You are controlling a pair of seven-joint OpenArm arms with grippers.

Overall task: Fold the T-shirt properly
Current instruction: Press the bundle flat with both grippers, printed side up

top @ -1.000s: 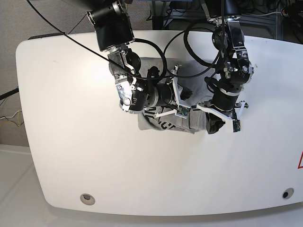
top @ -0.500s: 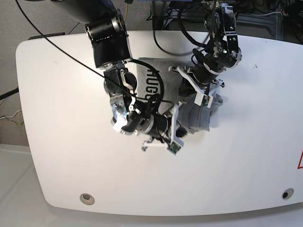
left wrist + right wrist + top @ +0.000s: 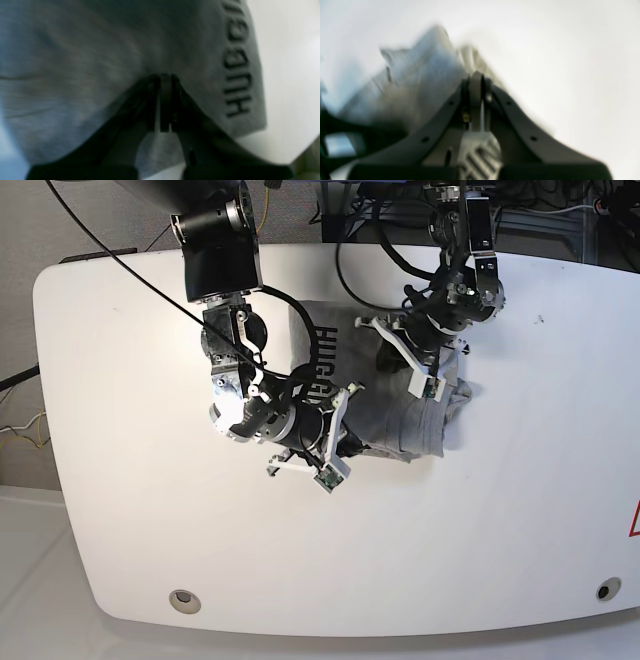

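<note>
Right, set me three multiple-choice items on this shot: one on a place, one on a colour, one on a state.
1. Where does the T-shirt lie?
A. on the white table
B. on the floor
C. in a basket

2. What colour is the lettering on the shirt?
A. red
B. black
C. yellow

3. How do the left gripper's fingers stand?
A. spread wide
B. closed, tips above the grey cloth
C. closed on a cable

Key: 1 A, the base view shows it between the arms on the tabletop; 2 B, dark block letters in the left wrist view; 3 B, hardly a gap between them there.
</note>
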